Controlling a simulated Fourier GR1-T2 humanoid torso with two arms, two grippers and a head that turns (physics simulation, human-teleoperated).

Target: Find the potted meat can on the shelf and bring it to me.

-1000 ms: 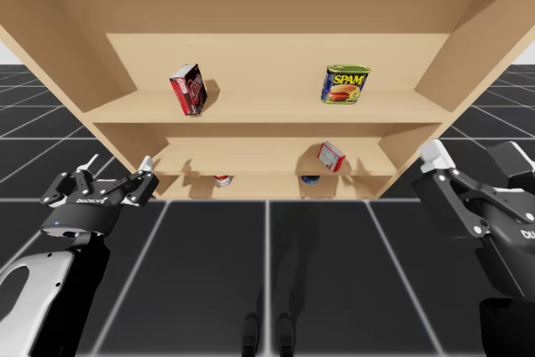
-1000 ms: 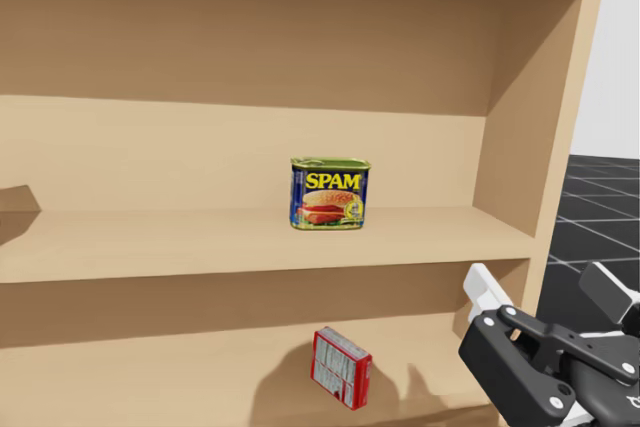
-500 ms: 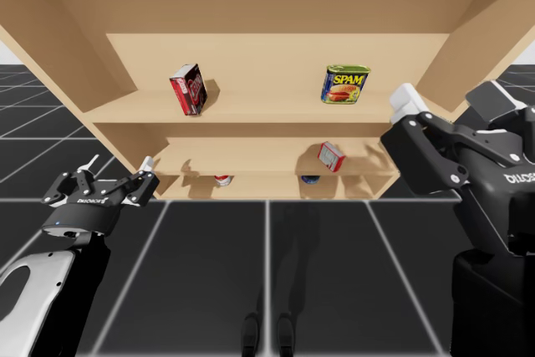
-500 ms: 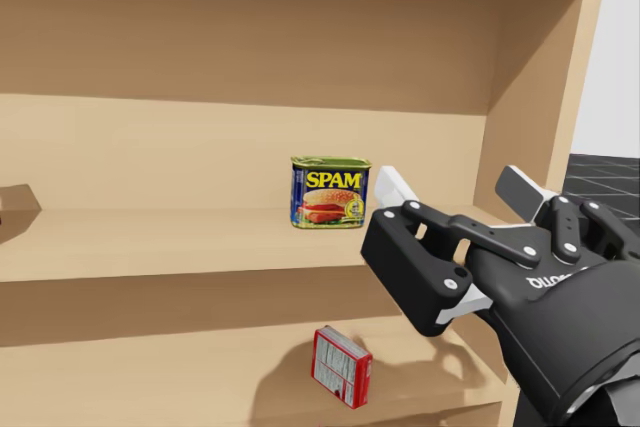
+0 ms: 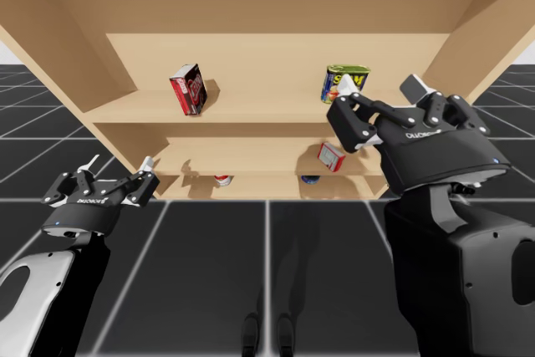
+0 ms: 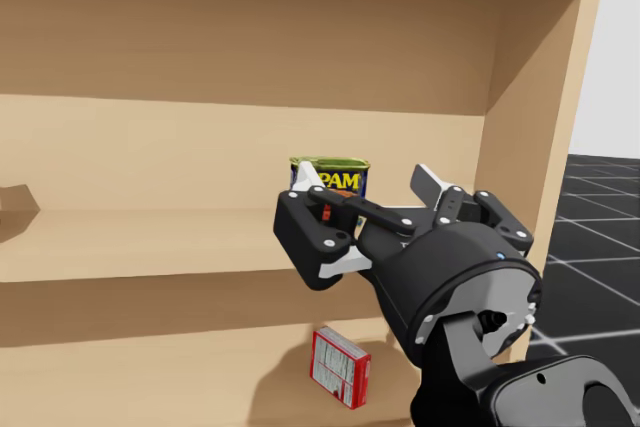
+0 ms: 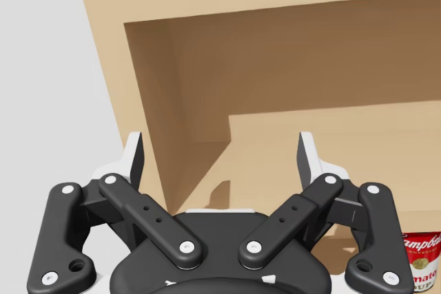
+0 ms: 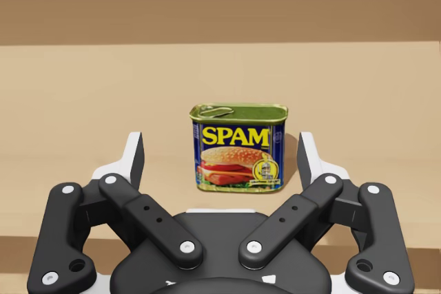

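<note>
The blue rectangular can point(image 8: 239, 148) with the gold top stands upright on the upper shelf board point(image 5: 251, 110), toward its right end and a little back from the near edge. In the head view our own fingers hide its lower part.

Our right gripper point(image 8: 222, 153) is up at the height of that board, just on the near side of the can and pointing straight at it. Its fingers are spread wide, wider than the can. In the right wrist view the can stands ahead of them, in line with the gap. Neither finger touches it, and the gripper holds nothing.

One board down, below the can, a small red-and-white box point(image 5: 331, 156) lies tilted. Far to the left on the upper board stands a red box point(image 5: 188, 88). On the lowest board a red-and-white round can point(image 5: 222, 179) stands near the middle. To its right is a small blue thing that we cannot make out.

Our left gripper point(image 5: 119, 166) hangs low at the near left, before the lower left corner of the shelves and well apart from the blue can. Its fingers are also wide, with nothing between them.
</note>
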